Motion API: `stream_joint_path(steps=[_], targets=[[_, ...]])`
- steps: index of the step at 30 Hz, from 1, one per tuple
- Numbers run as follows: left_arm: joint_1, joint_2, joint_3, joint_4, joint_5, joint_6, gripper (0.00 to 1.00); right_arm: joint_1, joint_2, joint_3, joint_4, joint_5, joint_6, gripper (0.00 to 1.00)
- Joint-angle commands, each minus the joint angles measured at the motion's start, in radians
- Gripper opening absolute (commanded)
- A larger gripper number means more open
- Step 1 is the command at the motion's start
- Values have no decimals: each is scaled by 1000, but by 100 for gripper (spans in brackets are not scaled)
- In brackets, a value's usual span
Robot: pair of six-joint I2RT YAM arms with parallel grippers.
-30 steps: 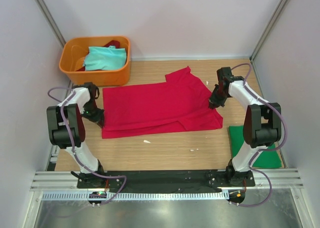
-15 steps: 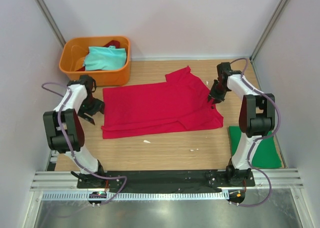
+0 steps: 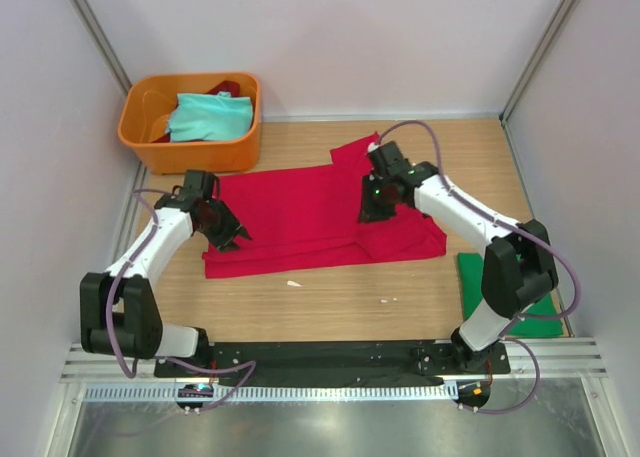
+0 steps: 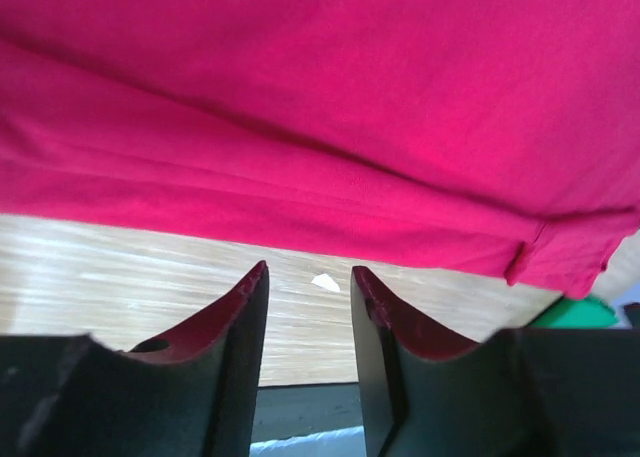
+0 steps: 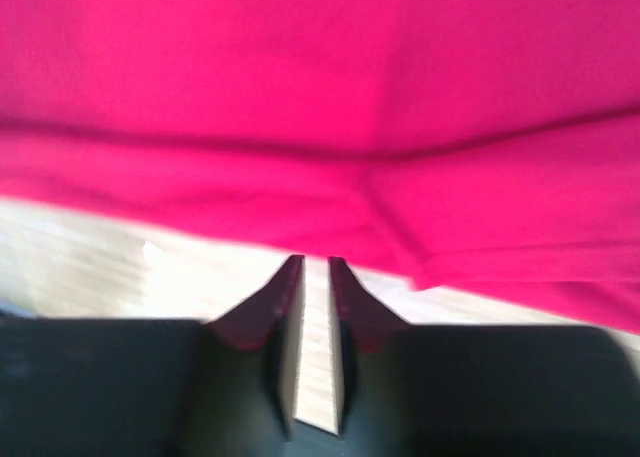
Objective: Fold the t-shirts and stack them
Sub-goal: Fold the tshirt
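Wooden table (image 3: 330, 297) bearing red t-shirt (image 3: 300, 212), orange bin (image 3: 190, 152), green cloth (image 3: 535, 312).

Orange bin (image 3: 190, 158) at the far left corner of the wooden tabletop (image 3: 330, 297), close against the white wall (image 3: 330, 37). Two small white scraps on the bare wood near the front: one (image 3: 294, 283) left of centre, one (image 3: 387, 300) further right, well apart. Flat green square (image 3: 545, 323) at the near right corner. Black rail (image 3: 330, 355) along the near edge.
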Motion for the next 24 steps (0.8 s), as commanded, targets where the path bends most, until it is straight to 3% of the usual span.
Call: stream_joint_path(steps=[1, 6, 24], targets=[[-30, 34, -3, 88, 101, 66, 38, 74, -3, -84, 91, -26, 101, 19], [-52, 46, -52, 134, 73, 83, 36, 151, 21, -147, 168, -7, 118, 13], [-52, 186, -33, 30, -67, 160, 27, 177, 126, -188, 239, 28, 152, 17]])
